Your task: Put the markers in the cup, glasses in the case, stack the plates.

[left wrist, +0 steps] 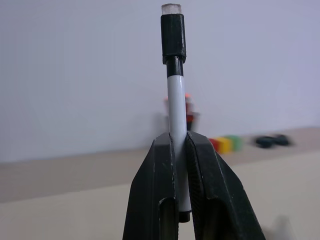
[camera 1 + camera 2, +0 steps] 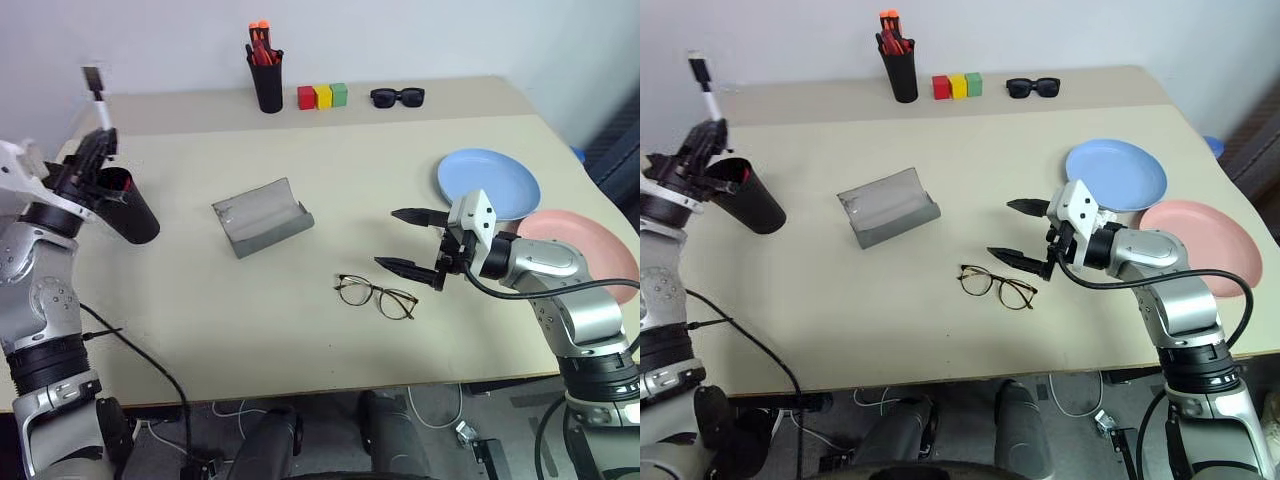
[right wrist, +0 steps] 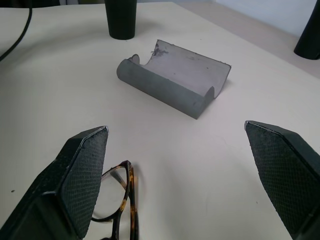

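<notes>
My left gripper [image 2: 100, 140] is shut on a slim white marker [image 1: 175, 100] with a black cap, held upright just above the rim of the black cup [image 2: 132, 212] at the table's left edge. Something red [image 2: 115, 183] shows inside the cup. The wire-frame glasses [image 2: 375, 296] lie folded near the front middle of the table. My right gripper [image 2: 388, 238] hovers just to their right, open wide and empty. The grey case [image 2: 262, 216] lies open behind the glasses. At the right, the light blue plate [image 2: 488, 183] and the pink plate [image 2: 590, 250] lie side by side.
Along the back edge stand a narrow black pen holder [image 2: 266, 78] with orange-capped markers, three coloured blocks [image 2: 322, 96] and black sunglasses [image 2: 397, 96]. A black cable [image 2: 140, 350] hangs past the table's front left corner.
</notes>
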